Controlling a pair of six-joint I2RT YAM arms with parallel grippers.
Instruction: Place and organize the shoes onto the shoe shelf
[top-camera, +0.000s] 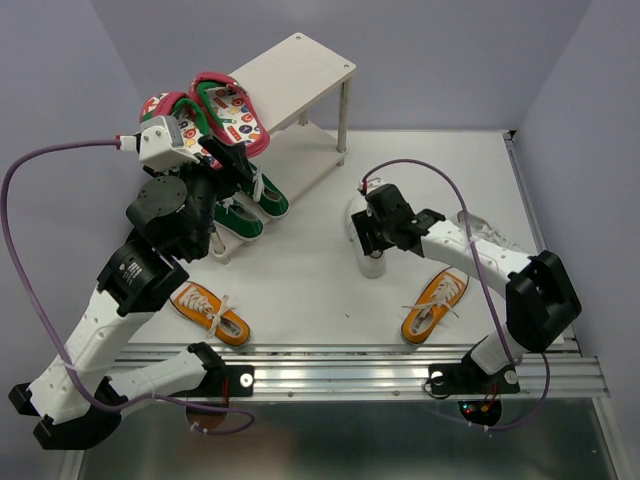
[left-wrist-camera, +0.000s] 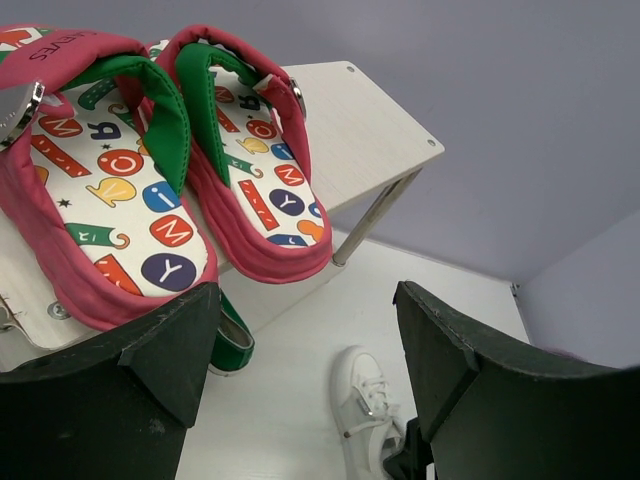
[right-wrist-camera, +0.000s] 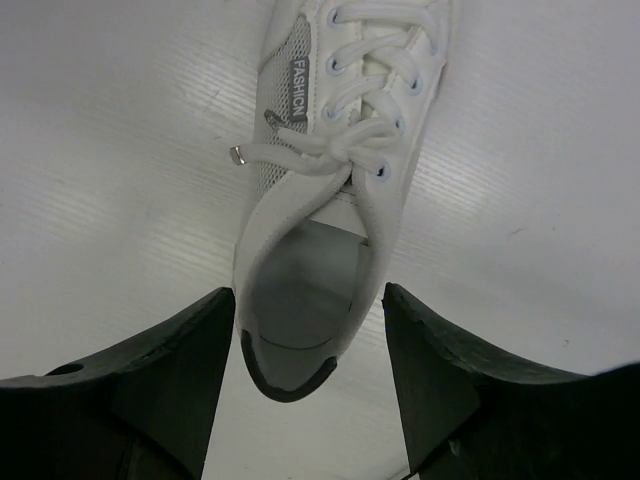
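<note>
Topping the shoe shelf (top-camera: 300, 70) are flip-flops (top-camera: 235, 120), with green sneakers (top-camera: 268, 200) below.

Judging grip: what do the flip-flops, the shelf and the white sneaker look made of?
Flip-flops: likely foam, matte printed footbed, padded fabric straps. Shelf: seemingly painted wood, faint grain. White sneaker: mesh side panel, smooth synthetic-looking upper.

left pincer (left-wrist-camera: 305, 305), right pincer (right-wrist-camera: 308, 300) both spread
</note>
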